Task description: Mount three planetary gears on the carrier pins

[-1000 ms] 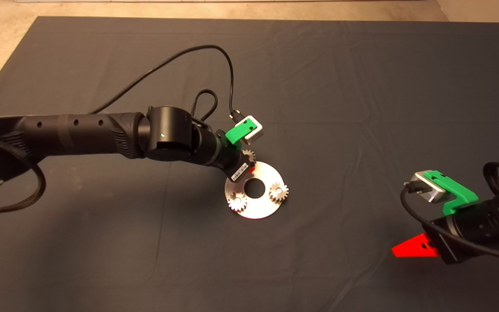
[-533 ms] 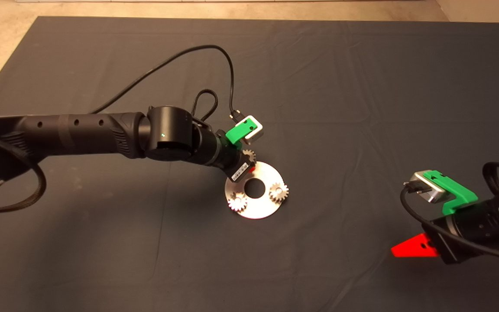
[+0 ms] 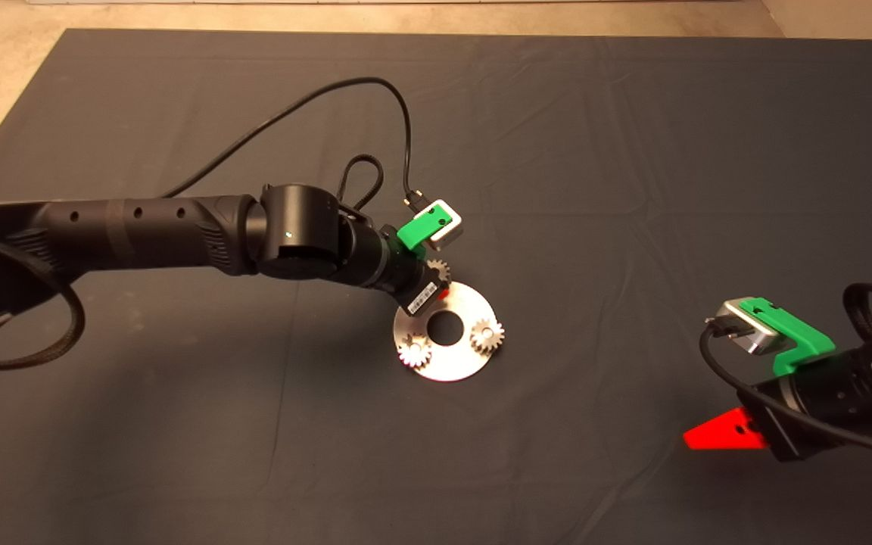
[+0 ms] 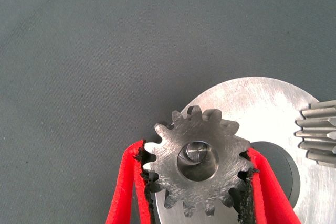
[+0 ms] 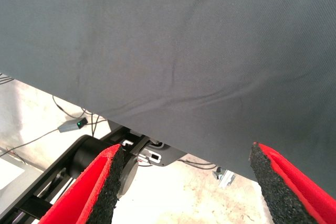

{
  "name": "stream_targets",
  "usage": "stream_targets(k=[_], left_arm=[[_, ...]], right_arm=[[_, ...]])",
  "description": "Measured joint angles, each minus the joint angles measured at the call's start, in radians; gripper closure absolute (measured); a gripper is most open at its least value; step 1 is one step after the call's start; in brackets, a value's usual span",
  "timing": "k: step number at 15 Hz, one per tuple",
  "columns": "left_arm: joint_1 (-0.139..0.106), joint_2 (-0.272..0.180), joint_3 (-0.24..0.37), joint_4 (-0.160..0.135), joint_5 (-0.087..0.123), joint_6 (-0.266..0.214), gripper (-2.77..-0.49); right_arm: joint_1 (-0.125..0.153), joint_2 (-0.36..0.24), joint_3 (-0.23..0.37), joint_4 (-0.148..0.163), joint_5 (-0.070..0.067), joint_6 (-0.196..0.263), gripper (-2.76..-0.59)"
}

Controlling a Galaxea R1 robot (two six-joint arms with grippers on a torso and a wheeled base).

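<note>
Gripping the third gear (image 4: 198, 163) between the pads of our left hand (image 4: 197, 182), we hold it over a carrier pin (image 4: 197, 154) at the disc (image 4: 262, 108) edge; two more gears (image 3: 414, 353) sit on pins beyond. Our right hand (image 5: 184, 187) waits wide open, well apart

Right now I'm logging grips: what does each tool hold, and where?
Left tool pinches a gear by its toothed edge, on opposite sides. Right tool holds nothing.

Scratched, brushed metal gear (image 4: 198, 163) and disc (image 4: 262, 108); matt, creased cloth mat (image 3: 633, 151).
</note>
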Motion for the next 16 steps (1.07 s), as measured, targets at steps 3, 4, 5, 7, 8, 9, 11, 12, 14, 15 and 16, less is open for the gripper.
stream_targets(k=[3, 4, 5, 7, 8, 9, 11, 12, 14, 15, 16], left_arm=[[0.003, 0.0, 0.0, 0.01, -0.005, 0.0, -0.6], [0.004, 0.0, 0.0, 0.013, -0.007, 0.0, -0.6], [0.005, -0.002, 0.0, 0.015, -0.01, 0.0, -0.6], [0.006, -0.003, 0.003, 0.017, -0.009, 0.001, -0.6], [0.006, -0.003, 0.004, 0.017, -0.008, 0.001, -0.6], [0.007, -0.003, 0.008, 0.023, -0.004, 0.004, -0.6], [0.008, 0.001, 0.013, 0.031, 0.011, 0.005, -0.6], [0.007, 0.005, 0.015, 0.035, 0.023, 0.009, -0.59], [0.007, 0.008, 0.02, 0.04, 0.036, 0.041, -0.59], [0.011, 0.011, 0.022, 0.039, 0.045, 0.062, -0.59], [0.014, 0.013, 0.022, 0.041, 0.052, 0.074, -0.59]], right_arm=[[0.0, 0.0, 0.0, 0.0, 0.0, 0.0, -1.78], [0.0, 0.0, 0.0, 0.0, 0.0, 0.0, -1.78], [0.0, 0.0, 0.0, 0.0, 0.001, 0.0, -1.78], [0.0, 0.0, 0.0, 0.0, 0.007, 0.0, -1.78], [0.0, 0.0, 0.0, 0.0, 0.008, 0.0, -1.78], [0.0, 0.0, 0.0, 0.0, 0.009, 0.0, -1.78], [0.0, 0.0, 0.0, 0.0, 0.011, 0.0, -1.78], [0.0, 0.0, 0.0, 0.0, 0.012, 0.0, -1.78], [0.0, 0.0, 0.0, 0.0, 0.012, 0.0, -1.78], [0.0, -0.002, 0.0, 0.0, 0.013, 0.0, -1.78], [0.0, -0.003, 0.0, 0.0, 0.014, 0.0, -1.78]])
